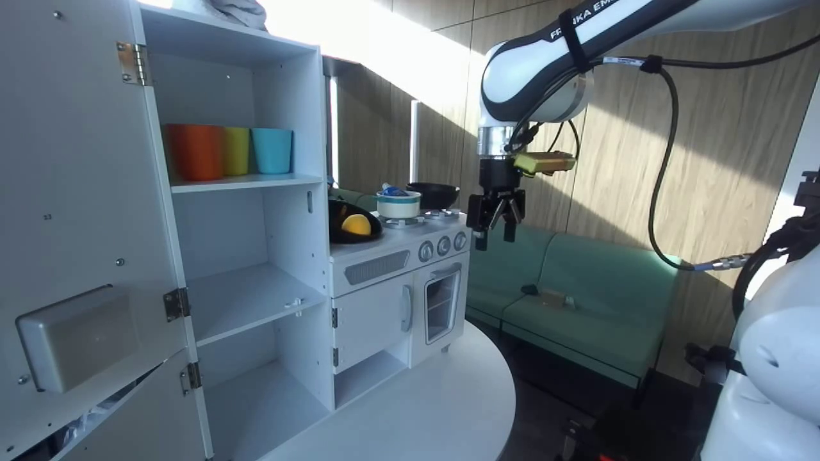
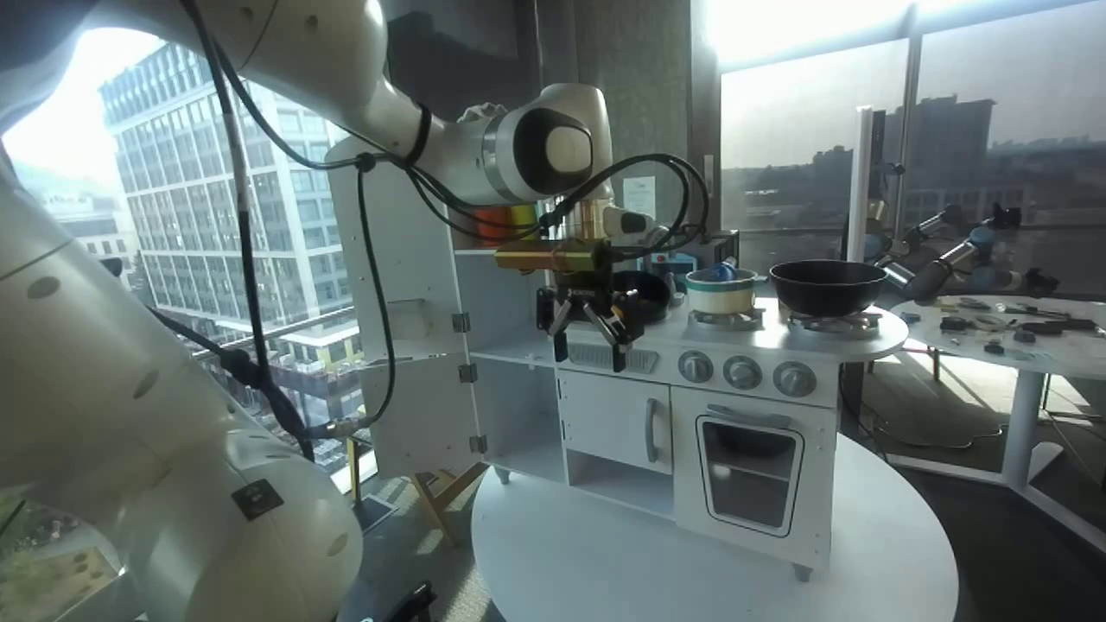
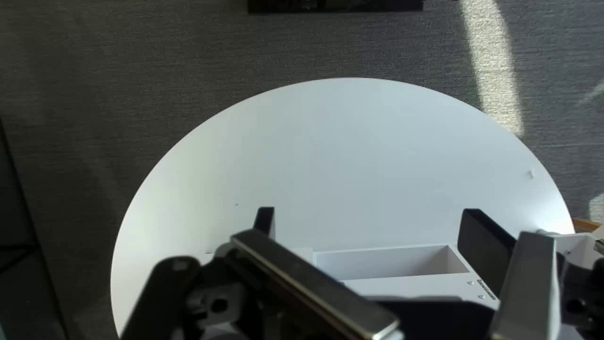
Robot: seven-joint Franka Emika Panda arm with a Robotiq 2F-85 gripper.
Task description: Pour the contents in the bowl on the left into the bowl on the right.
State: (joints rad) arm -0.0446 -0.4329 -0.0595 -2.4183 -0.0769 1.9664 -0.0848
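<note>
A white pot with a teal rim [image 1: 398, 207], also in an exterior view [image 2: 721, 296], stands on the toy stove with a blue thing [image 2: 724, 272] in it. A deep black pan [image 2: 827, 289] stands on the burner beside it, also seen in an exterior view [image 1: 435, 194]; its inside is hidden. My gripper [image 1: 495, 237] is open and empty. In an exterior view [image 2: 590, 355] it hangs in front of the stove, apart from the pot and pan. In the wrist view its open fingers [image 3: 370, 219] frame only the white base and stove front; pot and pan are out of view.
A black pan [image 1: 339, 221] with a yellow thing [image 1: 356, 224] lies by the cabinet wall. Tall white shelves [image 1: 256, 301] hold orange [image 1: 195, 152], yellow [image 1: 236, 151] and blue [image 1: 272, 150] cups; their doors stand open. The stove [image 2: 752, 466] rests on a round white table [image 2: 691, 570].
</note>
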